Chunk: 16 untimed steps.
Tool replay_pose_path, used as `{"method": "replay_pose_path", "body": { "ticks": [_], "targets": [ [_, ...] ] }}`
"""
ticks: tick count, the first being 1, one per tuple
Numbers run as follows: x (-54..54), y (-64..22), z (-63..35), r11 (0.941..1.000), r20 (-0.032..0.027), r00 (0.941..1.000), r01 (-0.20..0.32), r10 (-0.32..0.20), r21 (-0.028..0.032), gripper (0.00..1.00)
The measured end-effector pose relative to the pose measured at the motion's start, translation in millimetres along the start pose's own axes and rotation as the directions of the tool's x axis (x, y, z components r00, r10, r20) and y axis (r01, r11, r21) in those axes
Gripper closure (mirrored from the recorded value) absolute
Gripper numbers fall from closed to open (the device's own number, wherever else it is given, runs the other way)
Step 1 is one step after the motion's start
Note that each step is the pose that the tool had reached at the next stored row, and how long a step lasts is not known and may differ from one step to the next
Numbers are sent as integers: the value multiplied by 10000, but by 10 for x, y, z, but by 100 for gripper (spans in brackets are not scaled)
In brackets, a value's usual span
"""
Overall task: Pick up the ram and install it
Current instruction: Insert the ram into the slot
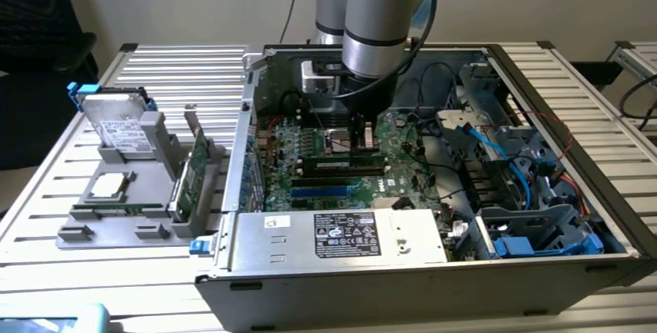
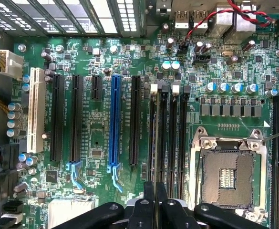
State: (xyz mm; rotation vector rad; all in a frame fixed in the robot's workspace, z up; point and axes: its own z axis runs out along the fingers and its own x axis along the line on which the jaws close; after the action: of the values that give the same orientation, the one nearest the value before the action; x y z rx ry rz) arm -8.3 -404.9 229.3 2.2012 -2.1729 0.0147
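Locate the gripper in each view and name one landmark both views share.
Exterior view: the gripper hangs inside the open computer case, just above the black memory slots.
Wrist view: the gripper is over one end of the memory slots, next to the processor socket.
Shared landmark: the blue expansion slot, seen from the wrist too.

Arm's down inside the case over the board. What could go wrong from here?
1. The end effector hangs over the memory slots; a slight misalignment could jam it against a slot wall.
2. The bare CPU socket sits right beside them; a sideways slip might damage it.
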Motion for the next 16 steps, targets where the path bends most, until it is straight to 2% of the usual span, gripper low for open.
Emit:
{"method": "replay_pose_path", "body": {
  "ticks": [16],
  "targets": [
    [2, 1, 8, 10000, -27, 10000, -4, 4, 0, 87]
  ]
}}
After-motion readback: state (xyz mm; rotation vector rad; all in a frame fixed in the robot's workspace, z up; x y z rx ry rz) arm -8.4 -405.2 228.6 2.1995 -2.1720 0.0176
